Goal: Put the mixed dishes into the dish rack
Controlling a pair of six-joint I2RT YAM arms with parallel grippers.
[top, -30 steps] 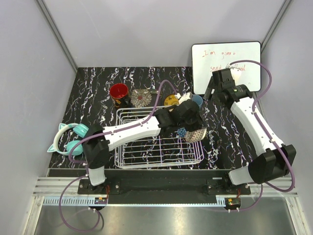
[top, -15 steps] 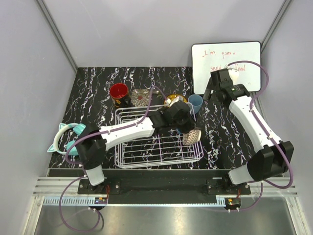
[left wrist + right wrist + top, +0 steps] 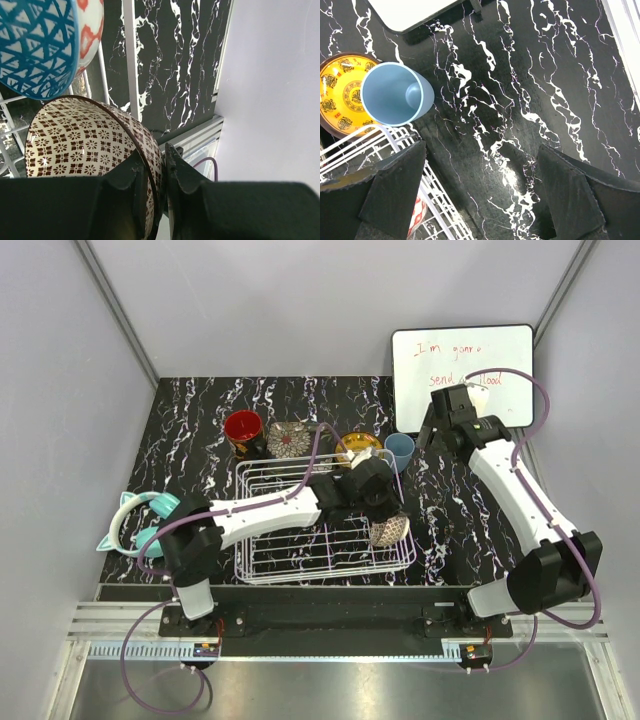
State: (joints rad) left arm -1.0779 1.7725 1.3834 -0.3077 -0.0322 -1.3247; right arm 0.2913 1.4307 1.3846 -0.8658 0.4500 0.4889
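Pale grey walls [image 3: 300, 300] enclose a black marble-veined table [image 3: 200, 410] — whiteboard [image 3: 460, 345] propped behind.

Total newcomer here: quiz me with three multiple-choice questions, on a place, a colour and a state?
1. Relative to the dish rack, the red mug stands: A inside; B on the table beyond it; C on top.
2. The cup by the yellow plate is: A light blue; B green; C white.
3. The left fingers are: A open; B shut on the brown bowl; C hidden.
Answers: B, it stands past the wires; A, clear from the right wrist view; B, they pinch its rim.
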